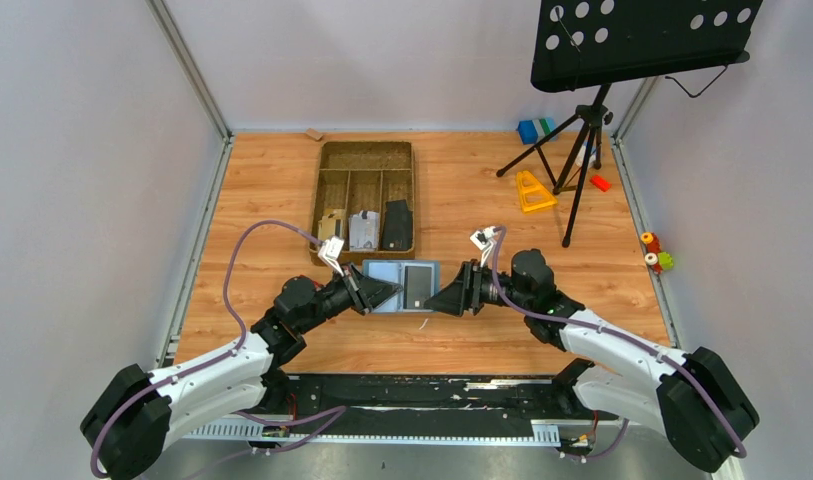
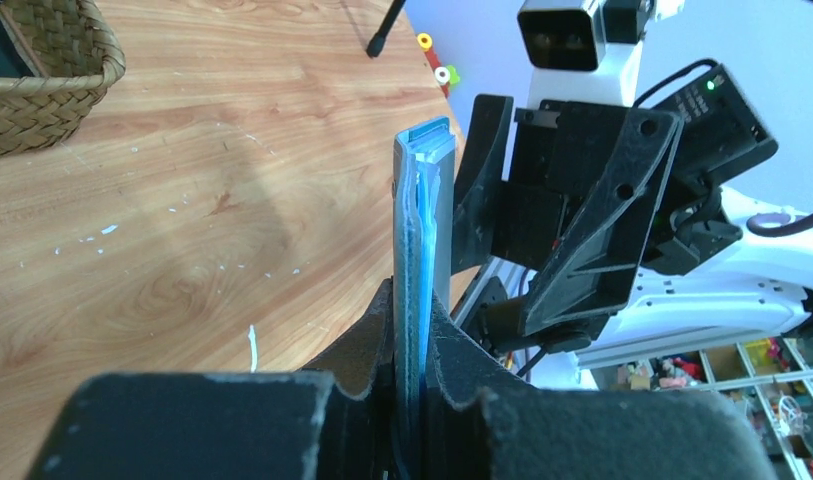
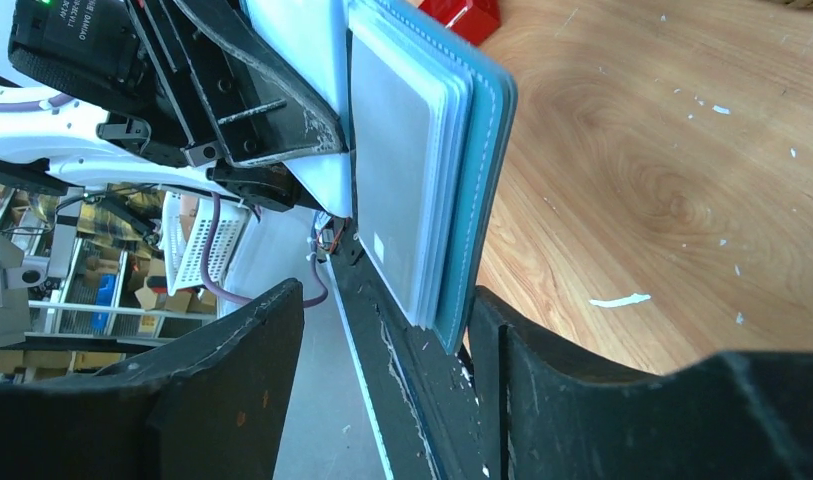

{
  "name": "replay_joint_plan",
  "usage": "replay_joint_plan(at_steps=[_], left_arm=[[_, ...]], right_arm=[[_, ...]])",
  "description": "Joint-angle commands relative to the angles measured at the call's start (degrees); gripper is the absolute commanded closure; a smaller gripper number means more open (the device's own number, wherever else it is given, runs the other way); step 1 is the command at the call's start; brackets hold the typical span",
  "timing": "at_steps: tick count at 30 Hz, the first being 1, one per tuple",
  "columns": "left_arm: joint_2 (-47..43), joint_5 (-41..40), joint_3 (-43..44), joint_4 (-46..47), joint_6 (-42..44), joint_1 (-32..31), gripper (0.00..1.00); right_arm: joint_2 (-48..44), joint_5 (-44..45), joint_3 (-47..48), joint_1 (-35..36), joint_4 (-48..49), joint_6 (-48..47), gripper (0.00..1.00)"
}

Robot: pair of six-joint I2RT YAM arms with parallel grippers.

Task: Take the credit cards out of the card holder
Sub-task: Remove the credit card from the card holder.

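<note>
The slate-blue card holder (image 1: 390, 280) is held open in the air between both grippers, above the near middle of the table. A dark card (image 1: 419, 284) shows on its right half. My left gripper (image 1: 382, 292) is shut on the holder's left edge; in the left wrist view the holder (image 2: 422, 230) stands edge-on between the pinched fingers (image 2: 377, 340). My right gripper (image 1: 444, 298) is open at the right edge. In the right wrist view the holder's blue cover (image 3: 479, 190) and pale grey cards (image 3: 407, 170) reach between the spread fingers (image 3: 232, 390) of that gripper (image 3: 392, 345).
A brown divided tray (image 1: 367, 160) behind the holder has a tan card (image 1: 331, 227), a silver card (image 1: 365, 230) and a dark item (image 1: 397, 225). A music stand tripod (image 1: 582, 150), yellow triangle (image 1: 533, 190), blue-green block (image 1: 534, 130) and small toys (image 1: 654, 250) are at the back right.
</note>
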Motion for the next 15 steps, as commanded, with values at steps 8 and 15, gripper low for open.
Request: replay_joint_plan(at_steps=[8, 15], left_arm=[[1.06, -1.30, -1.03, 9.21, -6.02, -0.28, 1.00], [1.91, -1.39, -0.78, 9.41, -6.13, -0.33, 1.00]], right_arm=[[0.92, 0.60, -0.16, 1.19, 8.23, 1.59, 0.60], [1.92, 0.91, 0.73, 1.39, 7.77, 1.87, 0.78]])
